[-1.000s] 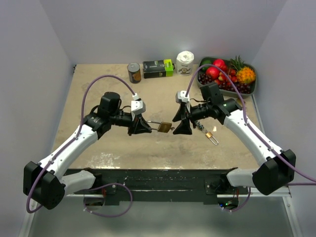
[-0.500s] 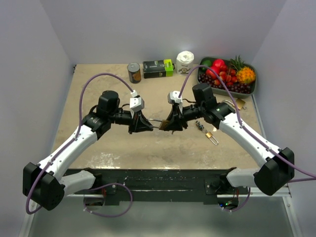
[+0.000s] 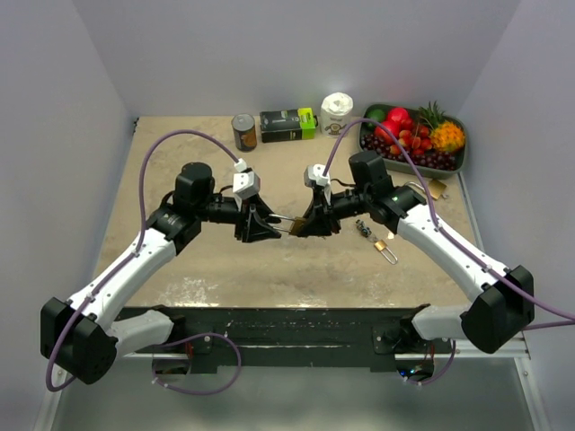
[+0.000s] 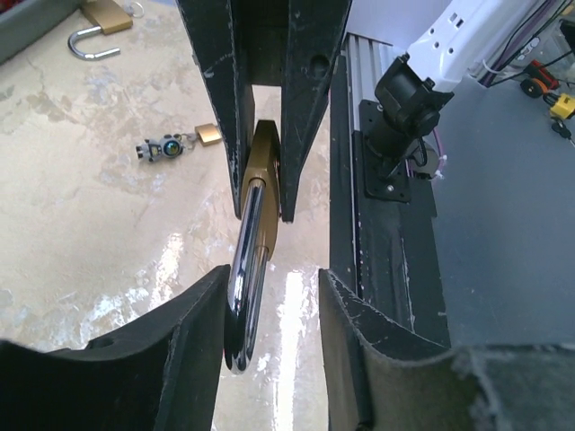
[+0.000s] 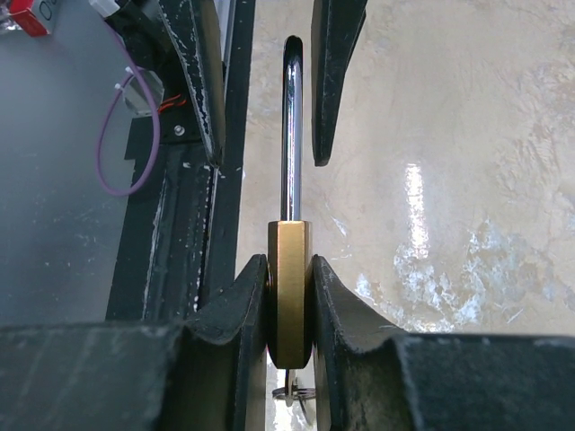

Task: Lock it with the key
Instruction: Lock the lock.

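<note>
A brass padlock (image 3: 292, 225) hangs in the air between the two grippers, above the table's middle. My right gripper (image 5: 290, 265) is shut on its brass body (image 5: 290, 287), and the steel shackle (image 5: 292, 135) points away toward the left arm. My left gripper (image 4: 269, 278) is open around the shackle (image 4: 244, 287), which rests against one finger with a gap to the other. A thin wire ring (image 5: 292, 395) hangs under the body; whether a key sits there is hidden. A key on a small fob (image 4: 171, 146) lies on the table to the right of the right gripper (image 3: 304, 226).
A small brass piece with a wire loop (image 3: 384, 248) lies beside the fob. A second padlock (image 4: 103, 18) rests near the fruit tray (image 3: 458, 166) at the back right. A can (image 3: 243, 131), a dark box (image 3: 287, 124) and a white cup (image 3: 337, 114) line the back edge.
The right gripper moved left and shut on the padlock's body. The left gripper then opened off the shackle, and the lock now hangs from the right gripper.
</note>
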Robot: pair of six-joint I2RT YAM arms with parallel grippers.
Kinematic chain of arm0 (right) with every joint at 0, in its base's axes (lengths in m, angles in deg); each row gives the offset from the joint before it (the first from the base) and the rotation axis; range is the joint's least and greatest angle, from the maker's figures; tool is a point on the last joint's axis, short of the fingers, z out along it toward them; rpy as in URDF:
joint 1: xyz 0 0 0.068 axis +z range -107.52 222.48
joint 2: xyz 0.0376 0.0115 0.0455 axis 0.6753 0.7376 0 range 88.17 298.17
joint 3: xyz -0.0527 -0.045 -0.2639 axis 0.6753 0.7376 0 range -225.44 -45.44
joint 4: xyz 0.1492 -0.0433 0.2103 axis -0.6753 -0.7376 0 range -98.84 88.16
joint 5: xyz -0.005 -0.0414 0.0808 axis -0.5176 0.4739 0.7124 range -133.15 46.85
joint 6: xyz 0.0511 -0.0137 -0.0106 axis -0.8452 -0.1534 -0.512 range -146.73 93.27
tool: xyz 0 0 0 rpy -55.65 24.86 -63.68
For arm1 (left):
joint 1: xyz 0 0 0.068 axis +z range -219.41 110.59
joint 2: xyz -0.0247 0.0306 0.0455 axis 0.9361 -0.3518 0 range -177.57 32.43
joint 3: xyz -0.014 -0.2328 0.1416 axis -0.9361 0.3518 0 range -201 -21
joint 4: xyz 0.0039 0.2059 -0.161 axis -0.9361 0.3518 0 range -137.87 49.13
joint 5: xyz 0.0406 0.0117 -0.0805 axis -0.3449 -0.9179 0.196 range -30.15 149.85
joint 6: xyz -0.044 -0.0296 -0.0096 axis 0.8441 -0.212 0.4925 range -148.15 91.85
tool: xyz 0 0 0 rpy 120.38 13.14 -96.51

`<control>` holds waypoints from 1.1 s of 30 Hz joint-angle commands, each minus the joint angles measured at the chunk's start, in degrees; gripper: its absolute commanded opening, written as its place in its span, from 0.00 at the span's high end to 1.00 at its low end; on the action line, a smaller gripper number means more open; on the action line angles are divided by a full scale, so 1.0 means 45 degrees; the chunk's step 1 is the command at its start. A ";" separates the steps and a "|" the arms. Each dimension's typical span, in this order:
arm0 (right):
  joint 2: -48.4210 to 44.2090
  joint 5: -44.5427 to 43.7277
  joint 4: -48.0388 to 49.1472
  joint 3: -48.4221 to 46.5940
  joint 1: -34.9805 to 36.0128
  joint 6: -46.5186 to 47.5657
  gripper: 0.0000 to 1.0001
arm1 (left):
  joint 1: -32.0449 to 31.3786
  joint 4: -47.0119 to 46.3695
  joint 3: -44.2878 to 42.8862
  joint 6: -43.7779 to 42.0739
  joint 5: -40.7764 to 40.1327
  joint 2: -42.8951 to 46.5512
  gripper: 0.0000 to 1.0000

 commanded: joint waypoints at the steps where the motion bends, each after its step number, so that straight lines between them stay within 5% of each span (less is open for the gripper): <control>1: -0.0177 0.0659 0.0968 -0.0304 0.0065 -0.0212 1.00 | 0.0000 -0.1446 -0.0118 0.0889 0.0268 -0.0092 0.51; 14: -0.0158 0.0796 0.0929 -0.0421 0.0220 -0.0173 1.00 | -0.0546 -0.0236 -0.0157 -0.0882 -0.0376 -0.0601 0.58; 22: -0.0158 0.0855 0.0871 -0.0381 0.0358 0.0002 1.00 | -0.1074 0.0487 -0.0411 -0.1744 -0.0845 -0.0757 0.99; 26: 0.0017 0.0835 0.0637 -0.0596 0.0358 0.0061 1.00 | -0.1016 0.0565 -0.0469 -0.1666 -0.0768 -0.0679 1.00; 27: 0.0057 0.0913 0.0404 -0.0655 0.0358 0.0061 0.86 | -0.0977 0.0604 -0.0450 -0.1646 -0.0632 -0.0601 1.00; 28: 0.0076 0.0933 0.0344 -0.0752 0.0338 -0.0016 0.51 | -0.0783 0.0624 -0.0450 -0.1492 -0.0476 -0.0562 1.00; 31: 0.0077 0.0640 -0.0553 -0.1006 0.0085 0.0431 0.30 | -0.0198 0.0604 -0.0333 -0.1353 0.0051 -0.0386 1.00; 33: 0.0038 0.0717 -0.1176 -0.1065 -0.0383 0.0878 0.28 | 0.0097 0.0740 -0.0313 -0.1411 0.0228 -0.0269 1.00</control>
